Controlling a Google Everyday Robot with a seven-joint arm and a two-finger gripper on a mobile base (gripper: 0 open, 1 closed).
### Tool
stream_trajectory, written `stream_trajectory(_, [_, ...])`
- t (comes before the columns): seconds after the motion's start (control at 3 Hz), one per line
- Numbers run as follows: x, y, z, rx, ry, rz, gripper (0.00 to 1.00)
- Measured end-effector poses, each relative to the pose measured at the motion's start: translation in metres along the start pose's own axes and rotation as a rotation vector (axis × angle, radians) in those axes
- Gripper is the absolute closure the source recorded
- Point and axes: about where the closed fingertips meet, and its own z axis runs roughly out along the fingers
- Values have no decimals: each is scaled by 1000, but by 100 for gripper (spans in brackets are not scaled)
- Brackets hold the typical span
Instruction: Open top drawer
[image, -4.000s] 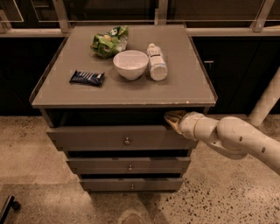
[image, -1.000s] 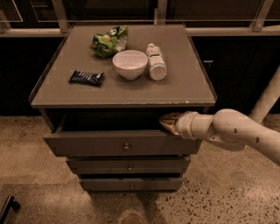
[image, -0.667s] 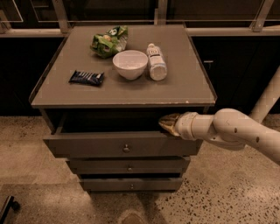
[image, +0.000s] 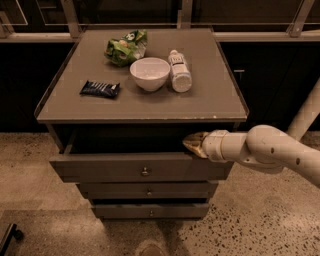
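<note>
The top drawer is the widest of three grey-brown drawer fronts, with a small round metal knob in its middle. It stands pulled out from the cabinet, with a dark gap showing behind its front panel. My gripper comes in from the right on a white arm. Its tip sits at the upper right edge of the drawer front, just under the cabinet top and right of the knob.
On the cabinet top lie a white bowl, a white bottle on its side, a green snack bag and a dark blue bar. Two narrower drawers sit below. Speckled floor lies in front; a railing runs behind.
The top drawer has come out further than 4 s ago, and the gripper has moved forward and slightly left with it. Little has changed in the last second.
</note>
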Motion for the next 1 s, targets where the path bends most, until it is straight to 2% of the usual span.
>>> stream_trajectory(0.33, [0, 41, -31, -57, 33, 7, 100])
stream_trajectory(0.67, [0, 41, -31, -57, 33, 7, 100])
stream_trajectory(1.0, [-1, 42, -18, -108, 72, -23, 100])
